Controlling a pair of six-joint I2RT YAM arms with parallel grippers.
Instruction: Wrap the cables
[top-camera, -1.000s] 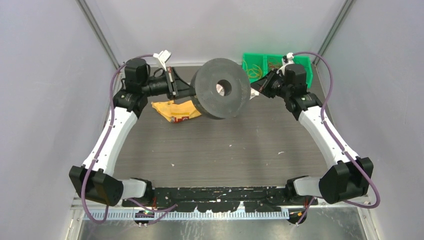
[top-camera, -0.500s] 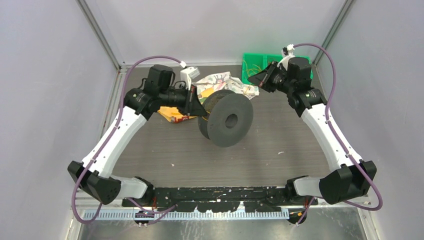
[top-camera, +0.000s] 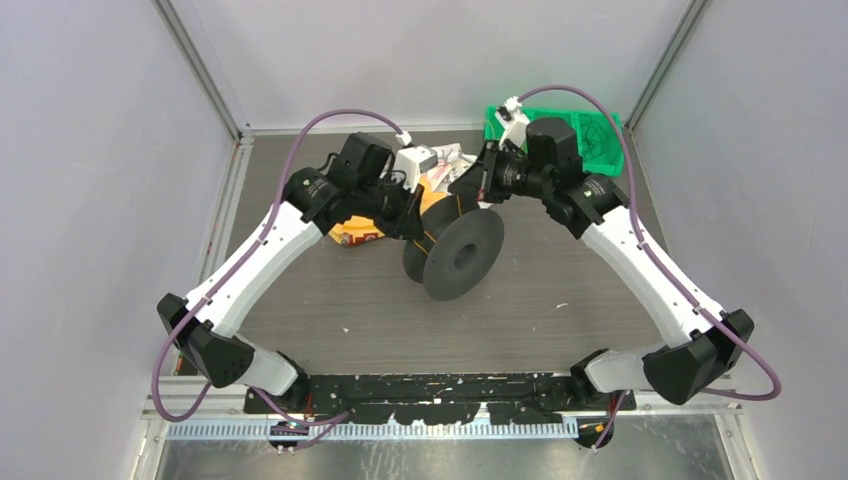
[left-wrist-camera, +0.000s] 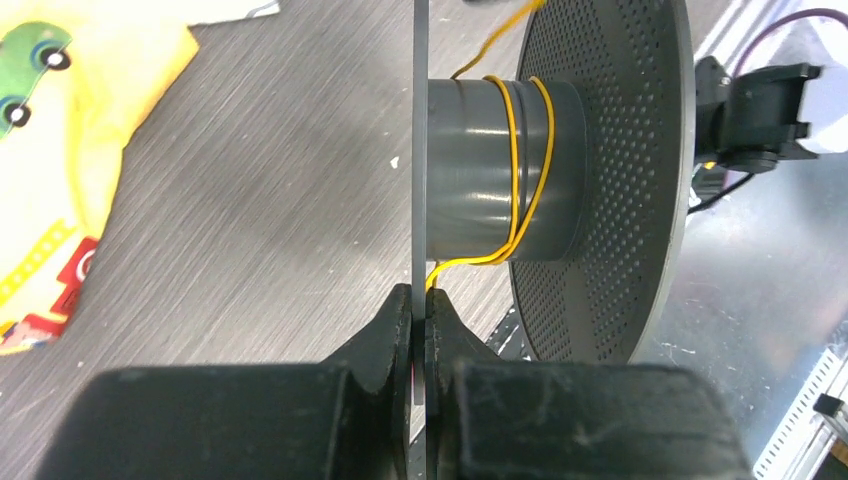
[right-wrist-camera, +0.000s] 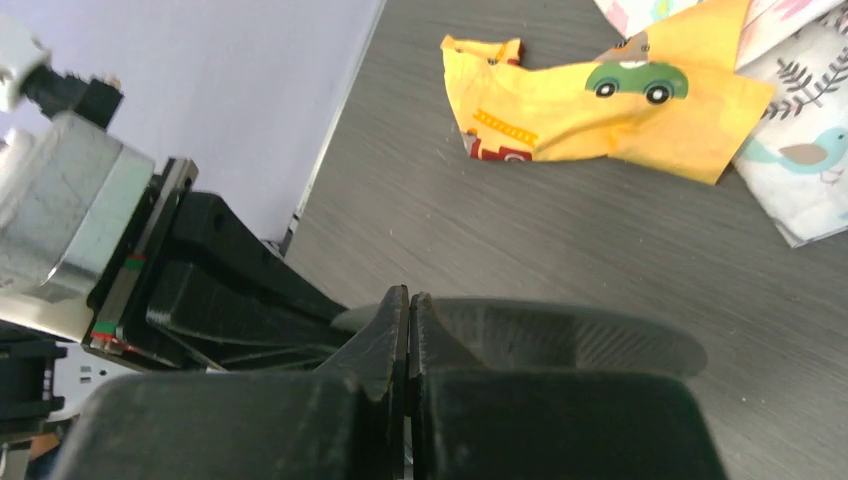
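The black spool (top-camera: 455, 255) hangs in the air over mid-table. My left gripper (top-camera: 412, 228) is shut on its near thin flange (left-wrist-camera: 418, 150), seen edge-on in the left wrist view between my shut fingers (left-wrist-camera: 418, 300). The cable (left-wrist-camera: 520, 170), a thin yellow-orange wire, makes a few turns round the grey hub, beside the perforated far flange (left-wrist-camera: 600, 180). One strand (left-wrist-camera: 495, 35) leads up out of that view. My right gripper (top-camera: 470, 190) is just above the spool's top rim, fingers pressed shut (right-wrist-camera: 408, 300); no wire shows between them. The flange rim (right-wrist-camera: 560, 335) lies right behind them.
A green bin (top-camera: 590, 135) with more yellow wire coils stands at the back right. A yellow printed cloth (top-camera: 355, 232) lies left of the spool, also in the right wrist view (right-wrist-camera: 600, 110). A pale patterned cloth (top-camera: 440, 160) lies behind it.
My left arm has carried the spool down and toward the table's middle and turned it partly. My right gripper has moved left from the green bin to above the spool.
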